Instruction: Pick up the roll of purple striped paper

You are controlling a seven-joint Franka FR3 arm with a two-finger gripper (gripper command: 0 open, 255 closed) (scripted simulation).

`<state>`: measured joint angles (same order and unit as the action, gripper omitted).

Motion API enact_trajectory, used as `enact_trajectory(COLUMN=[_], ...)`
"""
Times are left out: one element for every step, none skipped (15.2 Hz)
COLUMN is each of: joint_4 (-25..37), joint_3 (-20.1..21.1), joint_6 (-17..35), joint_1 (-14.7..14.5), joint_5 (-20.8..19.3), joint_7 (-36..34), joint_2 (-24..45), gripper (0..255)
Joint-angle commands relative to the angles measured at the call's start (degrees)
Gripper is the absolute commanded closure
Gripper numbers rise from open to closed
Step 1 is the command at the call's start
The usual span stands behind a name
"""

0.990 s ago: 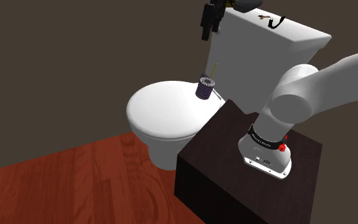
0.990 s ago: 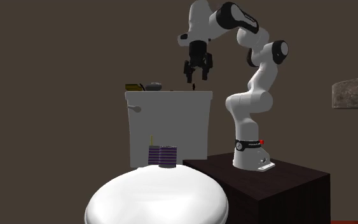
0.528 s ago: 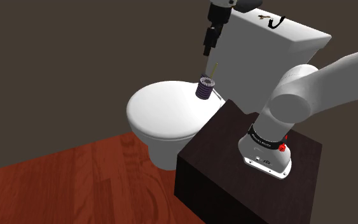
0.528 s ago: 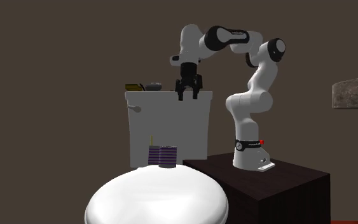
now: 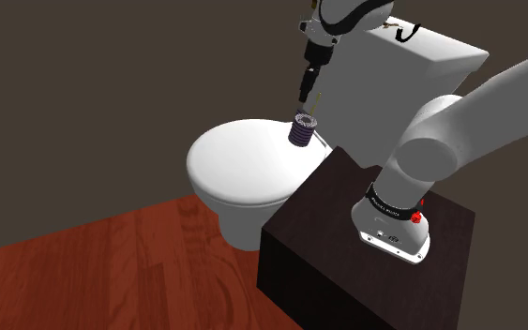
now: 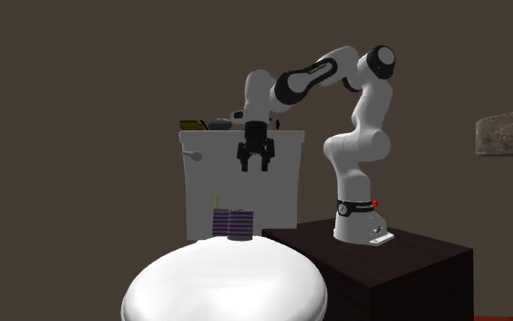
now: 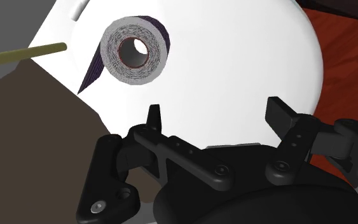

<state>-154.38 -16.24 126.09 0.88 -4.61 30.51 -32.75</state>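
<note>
In the shoulder view, my black claw (image 5: 307, 92) has come down from the top of the white cistern (image 5: 393, 80). It now hangs above the purple striped paper roll (image 5: 302, 129), which stands at the back of the white toilet lid (image 5: 238, 169). In the second exterior view, a clear gap remains between them, so I judge more descent is needed. In the wrist view, my fingers are wide apart and empty, and the roll lies ahead, off-centre toward one finger.
</note>
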Motion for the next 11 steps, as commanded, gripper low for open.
enact_trajectory(joint_4=[-0.2,-0.25,-0.18,-0.01,0.28,0.68,1.2,1.84,2.61,3.0,2.87], joint_3=[-2.53,-3.86,-5.24,-6.64,-8.1,-9.59,-11.11,-12.6,-14.02,-14.58,-14.73], joint_6=[4.03,6.21,8.36,10.47,12.53,14.52,16.42,18.2,19.82,20.47,21.32], joint_1=[-0.36,-0.69,-1.14,-1.71,-2.42,-3.26,-4.25,-5.33,-6.47,-6.95,-7.22], joint_5=[0.28,0.67,1.25,2.06,3.13,4.53,6.31,8.56,11.34,12.77,13.74], joint_7=[3.49,5.33,7.27,9.36,11.6,14.04,16.72,19.71,23.06,24.67,25.47], joint_2=[3.53,5.62,7.82,10.12,12.52,15.02,17.62,20.32,23.14,24.43,25.3], gripper=[0,0,0,0,0,0,0,0,0,0,0])
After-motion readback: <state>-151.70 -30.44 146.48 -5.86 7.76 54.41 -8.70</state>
